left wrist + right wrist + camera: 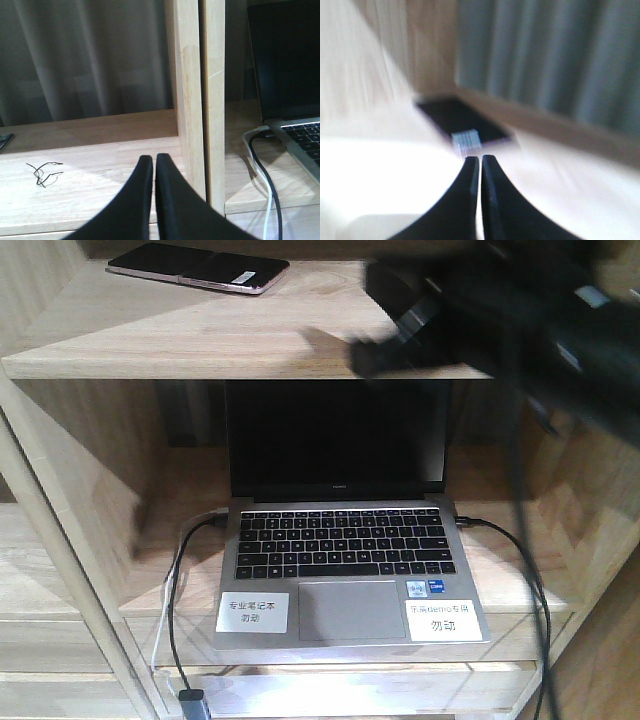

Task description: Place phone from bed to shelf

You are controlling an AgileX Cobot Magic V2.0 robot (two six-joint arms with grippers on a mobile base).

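Note:
The phone [197, 267], a glossy black slab with a white label at one end, lies flat on the top board of the pale wood shelf [250, 340]. My right arm [500, 310] is a dark blur to the right of it, apart from it. In the right wrist view the right gripper [480, 158] is shut and empty, just short of the label end of the phone [462, 120]. The left gripper [153, 158] is shut on nothing over a lower shelf board [90, 180]. The bed is out of view.
An open grey laptop [340, 530] with white stickers fills the compartment below, with black cables [175, 610] at both sides. A wooden upright [200, 100] stands just right of the left gripper. A bent bit of black wire [44, 172] lies on the board. Grey curtain [90, 60] hangs behind.

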